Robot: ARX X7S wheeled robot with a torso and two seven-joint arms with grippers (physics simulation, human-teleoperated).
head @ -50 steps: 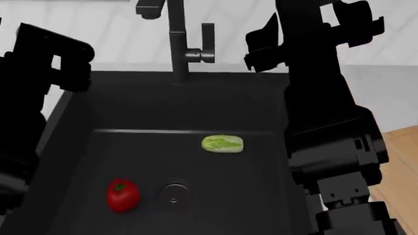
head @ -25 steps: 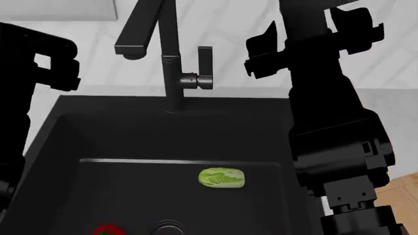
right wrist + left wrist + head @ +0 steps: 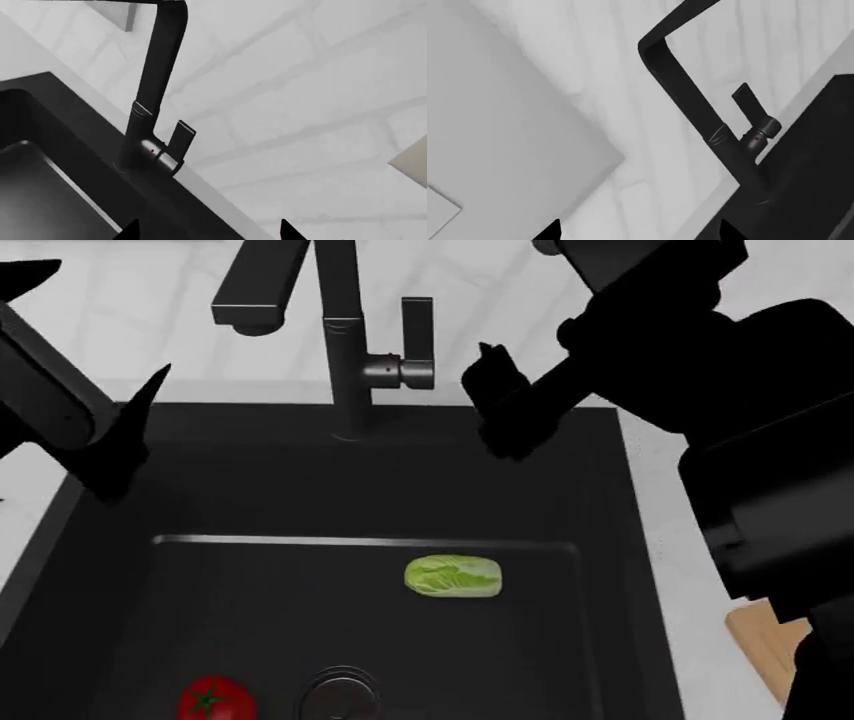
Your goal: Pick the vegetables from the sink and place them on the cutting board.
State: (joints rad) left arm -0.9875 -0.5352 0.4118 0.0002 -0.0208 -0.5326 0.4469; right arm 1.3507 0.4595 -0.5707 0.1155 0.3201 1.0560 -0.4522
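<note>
- My right gripper (image 3: 497, 405) hangs above the back rim of the deep matte-black sink (image 3: 601, 540), fingers spread and empty; its wrist camera shows two fingertips apart with nothing between them.
- My left gripper (image 3: 127, 435) hovers over the basin's left rim, fingers likewise parted, holding nothing.
- The small oblong pale-green napa cabbage (image 3: 454, 576) lies on the basin floor, well below and slightly nearer than my right fingers.
- The round glossy red tomato (image 3: 214, 701) with its green stem sits far below my left fingers, beside the round metal drain (image 3: 340, 695).
- The light-wood cutting board (image 3: 763, 645) shows only a corner, beyond my right arm.
- Risk: the tall black faucet (image 3: 350, 340) and its lever stand between my two grippers; I judge that a careless descent could knock a finger against it.
- Risk: the tomato is round and glossy, so an off-centre pinch could roll it away towards the drain.
</note>
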